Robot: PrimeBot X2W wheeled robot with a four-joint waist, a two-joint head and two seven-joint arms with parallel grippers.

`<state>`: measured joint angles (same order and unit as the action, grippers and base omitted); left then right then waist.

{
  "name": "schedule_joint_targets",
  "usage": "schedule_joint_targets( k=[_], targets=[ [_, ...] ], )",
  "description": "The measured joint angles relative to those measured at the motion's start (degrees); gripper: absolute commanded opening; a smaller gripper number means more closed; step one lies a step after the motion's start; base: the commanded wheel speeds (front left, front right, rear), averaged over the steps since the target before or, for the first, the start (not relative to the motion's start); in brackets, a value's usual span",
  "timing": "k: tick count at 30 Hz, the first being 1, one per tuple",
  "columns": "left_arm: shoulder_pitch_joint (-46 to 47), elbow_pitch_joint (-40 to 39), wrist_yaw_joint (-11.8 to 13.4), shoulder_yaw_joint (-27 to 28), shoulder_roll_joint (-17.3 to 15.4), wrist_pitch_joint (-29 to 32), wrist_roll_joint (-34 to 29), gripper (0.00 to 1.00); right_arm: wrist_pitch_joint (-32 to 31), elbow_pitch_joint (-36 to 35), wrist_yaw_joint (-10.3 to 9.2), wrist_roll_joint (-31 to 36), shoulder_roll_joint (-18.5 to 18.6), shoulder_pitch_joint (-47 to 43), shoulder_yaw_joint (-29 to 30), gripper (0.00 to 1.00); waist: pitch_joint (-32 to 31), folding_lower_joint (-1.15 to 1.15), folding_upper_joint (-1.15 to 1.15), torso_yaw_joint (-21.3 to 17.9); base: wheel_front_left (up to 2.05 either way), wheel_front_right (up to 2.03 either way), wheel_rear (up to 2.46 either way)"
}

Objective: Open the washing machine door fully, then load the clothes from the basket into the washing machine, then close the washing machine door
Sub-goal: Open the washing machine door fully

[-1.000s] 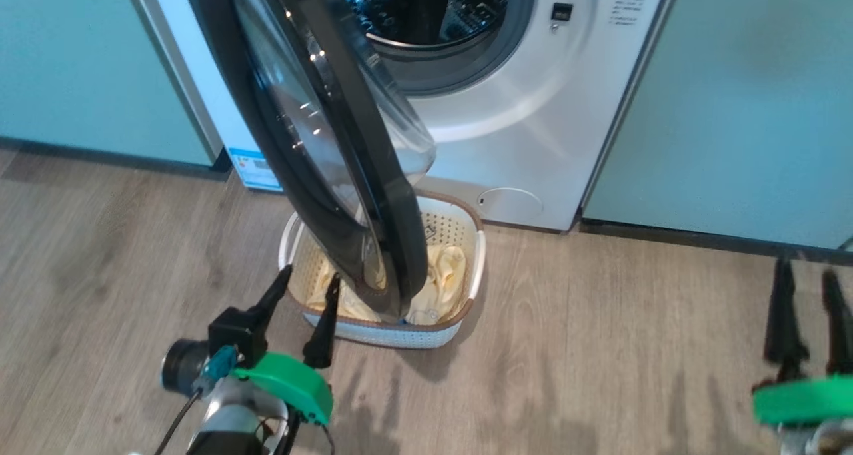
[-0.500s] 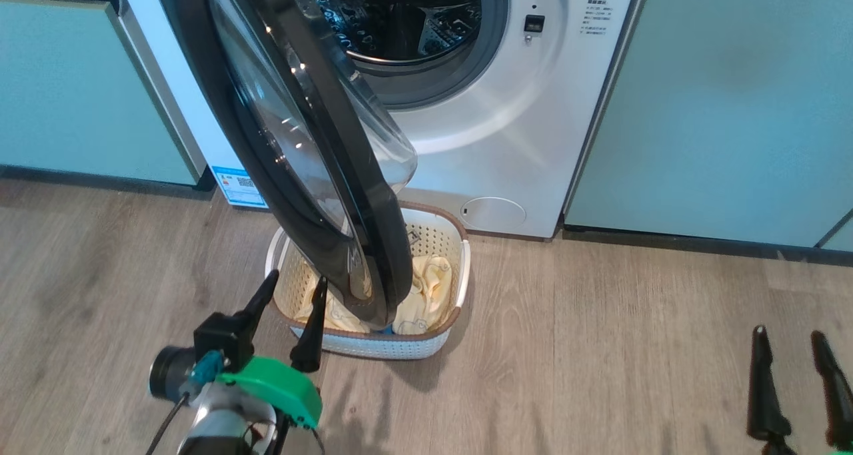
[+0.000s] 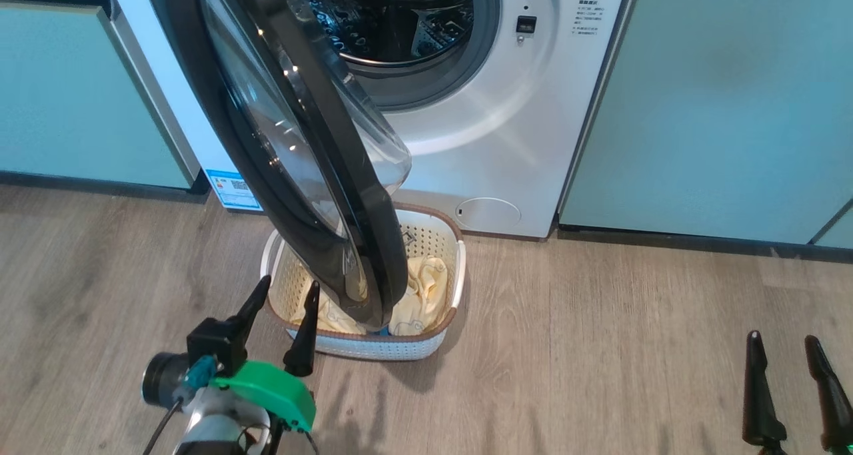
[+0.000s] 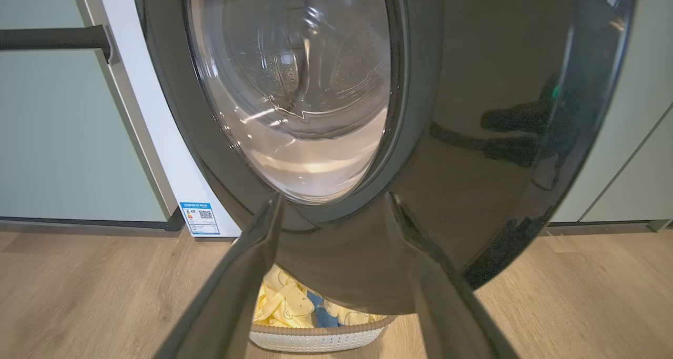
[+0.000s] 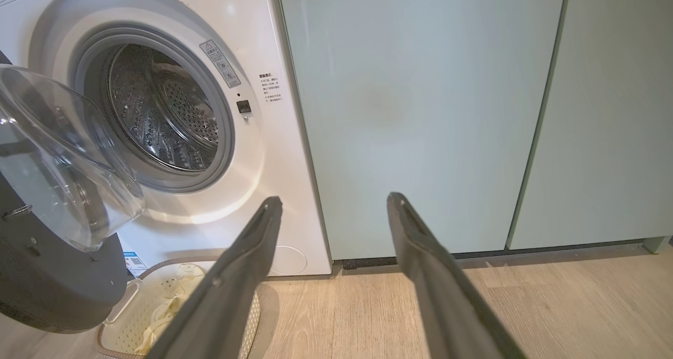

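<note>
Basket [image 3: 373, 347] beneath part-open washing machine door [image 3: 280, 148] — yellow clothes [image 3: 423, 295] heaped inside.
I see left gripper [image 3: 290, 283] near its rim, right gripper [image 3: 781, 338] well apart — both spread wide.

The washing machine [image 3: 506, 148] bears a QR sticker [image 3: 233, 190]; print unreadable.

Left claw [image 3: 290, 282] and right claw [image 3: 781, 338], both empty, jaws spread wide.
</note>
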<state>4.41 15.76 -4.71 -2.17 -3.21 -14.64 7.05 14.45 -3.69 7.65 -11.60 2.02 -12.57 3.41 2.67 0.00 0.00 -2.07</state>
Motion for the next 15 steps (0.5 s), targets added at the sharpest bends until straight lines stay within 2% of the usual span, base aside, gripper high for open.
schedule_joint_targets(
  k=[10,11,12,15],
  targets=[
    [0.0,0.0,0.0,0.2,0.0,0.0,0.0,1.0,0.0,-0.1,0.0,0.0,0.0,0.0,0.0,1.0,0.5,0.01,0.0,-0.3,0.0,0.0,0.0],
    [0.0,0.0,0.0,0.2,0.0,0.0,0.0,0.45,0.0,-0.1,0.0,0.0,0.0,0.0,0.0,1.0,0.5,0.01,0.0,-0.3,0.0,0.0,0.0],
    [0.0,0.0,0.0,0.2,0.1,0.0,0.0,0.0,0.0,-0.1,0.0,0.0,0.0,0.0,0.0,1.0,0.5,0.01,0.0,-0.3,0.0,0.0,0.0],
    [0.0,0.0,-0.2,0.3,0.1,0.0,0.0,0.0,0.0,-0.1,0.0,0.0,0.0,0.0,0.0,1.0,0.6,0.01,0.0,-0.4,0.0,0.0,0.0]
  ],
)
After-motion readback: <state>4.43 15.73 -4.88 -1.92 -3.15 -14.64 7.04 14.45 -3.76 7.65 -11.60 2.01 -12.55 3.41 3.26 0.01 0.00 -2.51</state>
